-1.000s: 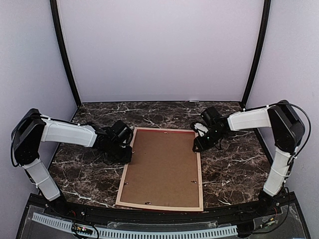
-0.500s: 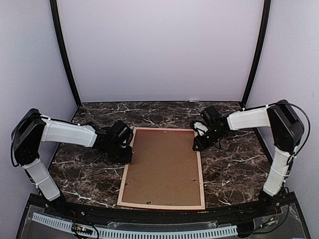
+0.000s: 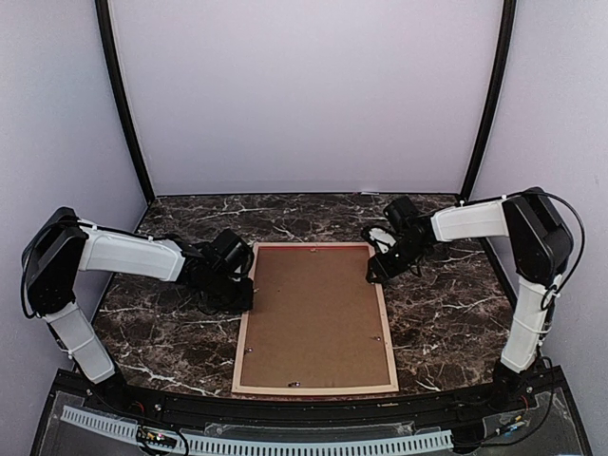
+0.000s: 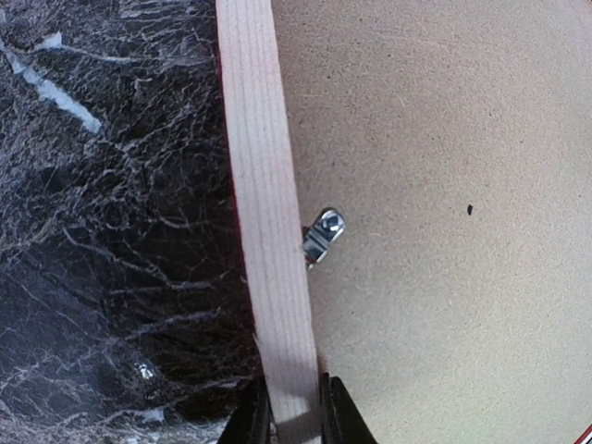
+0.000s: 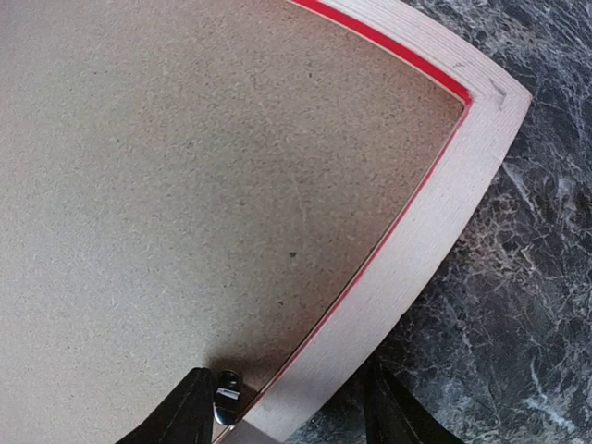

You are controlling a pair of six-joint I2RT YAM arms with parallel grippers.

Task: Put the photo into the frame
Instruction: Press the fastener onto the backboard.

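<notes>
The frame (image 3: 243,332) lies face down on the dark marble table, pale wood back up, with thin red edges showing. A brown backing board (image 3: 318,318) fills it. The photo is hidden. My left gripper (image 3: 245,293) is shut on the frame's left rail (image 4: 264,231); in the left wrist view (image 4: 296,412) its jaws pinch the wood on both sides. My right gripper (image 3: 377,271) is open and straddles the right rail (image 5: 435,222) near the far right corner. In the right wrist view (image 5: 291,412) one finger is over the board and the other is outside the rail.
Small metal turn clips sit on the backing board by the rails (image 4: 324,233) (image 5: 225,396). Marble table (image 3: 161,332) shows on both sides of the frame. Light walls and two black posts close the back. A black strip runs along the near edge.
The frame's near end has swung to the right, so it lies straighter. My right gripper has shifted slightly toward the back with the rail. My left gripper has stayed in place.
</notes>
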